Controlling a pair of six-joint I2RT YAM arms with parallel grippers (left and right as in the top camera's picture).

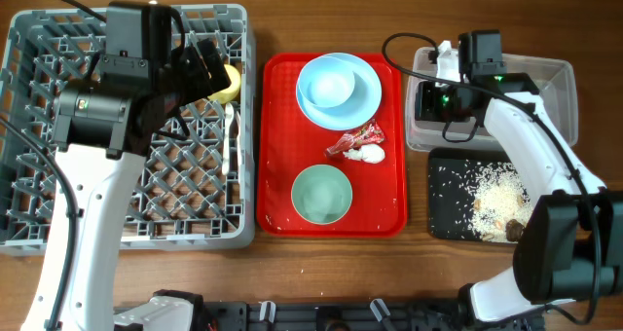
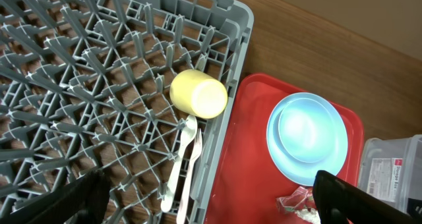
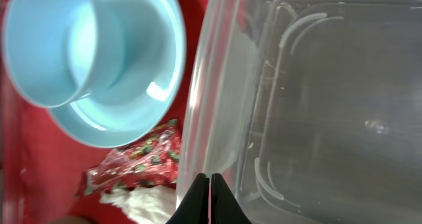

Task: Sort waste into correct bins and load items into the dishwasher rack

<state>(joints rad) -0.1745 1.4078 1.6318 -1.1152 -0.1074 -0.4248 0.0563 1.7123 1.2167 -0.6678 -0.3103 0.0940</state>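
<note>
My right gripper (image 3: 210, 184) is shut with nothing between its fingers, and its tips hang over the left wall of the clear tub (image 3: 316, 105). Just left of it on the red tray lie the red wrapper (image 3: 142, 159) and the white tissue wad (image 3: 142, 201). A light blue plate (image 1: 338, 88) with a smaller blue dish on it and a pale green bowl (image 1: 321, 195) also sit on that tray. My left gripper (image 2: 211, 204) is wide open above the right edge of the grey rack (image 2: 79, 85). The yellow cup (image 2: 198, 95), white fork (image 2: 191, 165) and spoon (image 2: 173, 178) lie in the rack.
The black tray (image 1: 448, 200) in front of the clear tub (image 1: 550, 88) holds rice scraps (image 1: 501, 195) with brown bits. The red serving tray (image 1: 277, 127) lies between the rack (image 1: 58, 204) and the bins. Bare wooden table shows along the back edge.
</note>
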